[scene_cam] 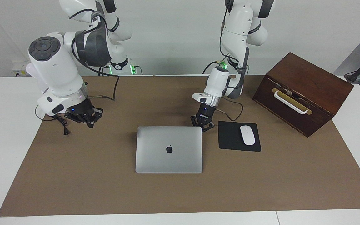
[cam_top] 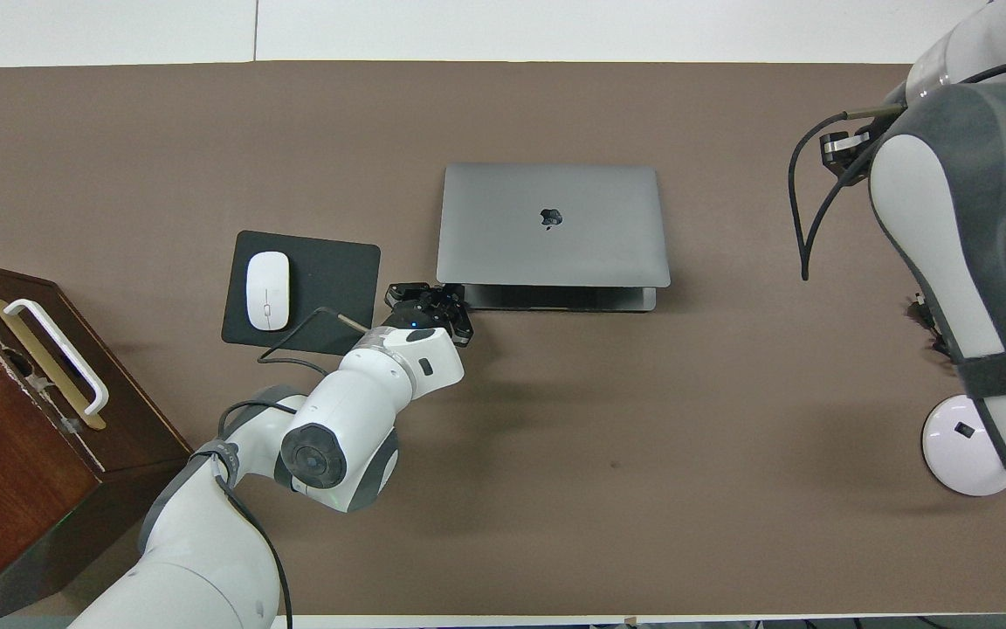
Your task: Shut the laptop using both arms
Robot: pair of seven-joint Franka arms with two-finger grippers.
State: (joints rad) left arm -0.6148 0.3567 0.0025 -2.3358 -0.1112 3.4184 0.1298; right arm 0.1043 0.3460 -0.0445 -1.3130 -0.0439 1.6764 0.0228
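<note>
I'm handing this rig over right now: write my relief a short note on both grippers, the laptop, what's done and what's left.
Left gripper: shut, low at the laptop's corner nearest the robots, on the mouse pad side.
Right gripper: off the laptop, holding nothing, over the mat near the lamp cord.
Laptop: mid-mat, lid down, logo up; in the overhead view a thin dark gap still shows along the edge nearest the robots.
Done: lid lowered.
Left: confirm it is fully shut, then clear the left arm.

The right arm (cam_top: 974,262) hides its own gripper in the overhead view.
</note>
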